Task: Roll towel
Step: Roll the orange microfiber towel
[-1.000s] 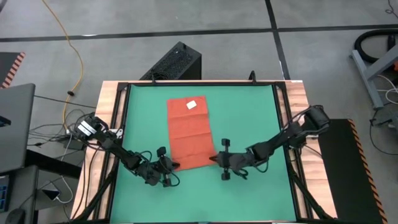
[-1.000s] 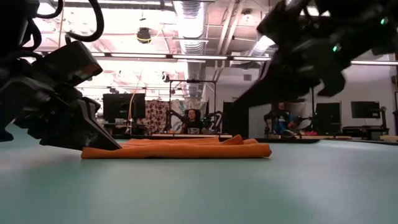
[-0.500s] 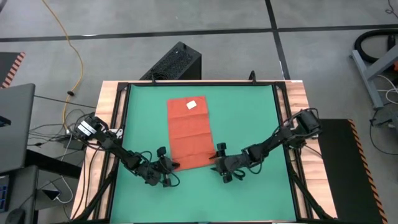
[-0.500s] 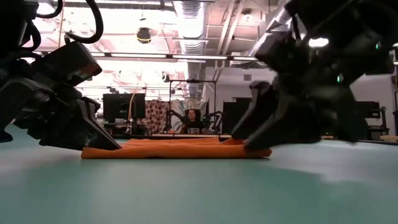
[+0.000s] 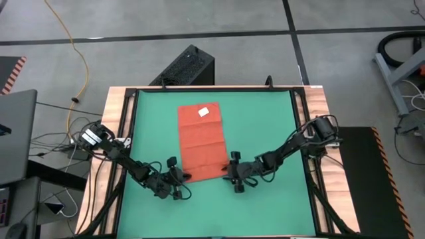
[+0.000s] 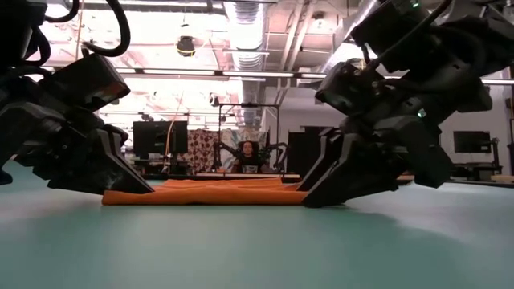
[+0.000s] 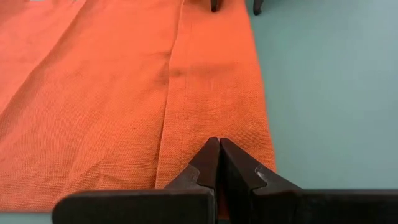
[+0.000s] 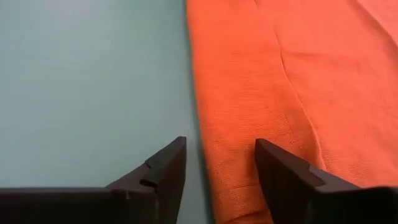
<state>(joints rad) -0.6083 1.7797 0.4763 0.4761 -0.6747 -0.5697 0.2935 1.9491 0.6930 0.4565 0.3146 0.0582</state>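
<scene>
Lying flat, towel [image 5: 201,142] edge between right gripper [image 8: 214,163] jaws.

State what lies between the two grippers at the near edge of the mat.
The high view shows the towel's near end between left gripper and right gripper, on the green mat.

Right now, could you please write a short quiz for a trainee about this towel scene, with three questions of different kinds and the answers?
1. True or false: the towel lies flat on the green mat, not yet rolled.
2. Which gripper has shut jaws at the towel's near edge? A) left gripper B) right gripper C) both
3. Fill in: the small white tag sits near the towel's ____ end, away from the grippers.

Key:
1. True.
2. A. In the left wrist view the jaws are closed at the hem; the right gripper's jaws stand open astride the towel's side edge.
3. Far.
</scene>
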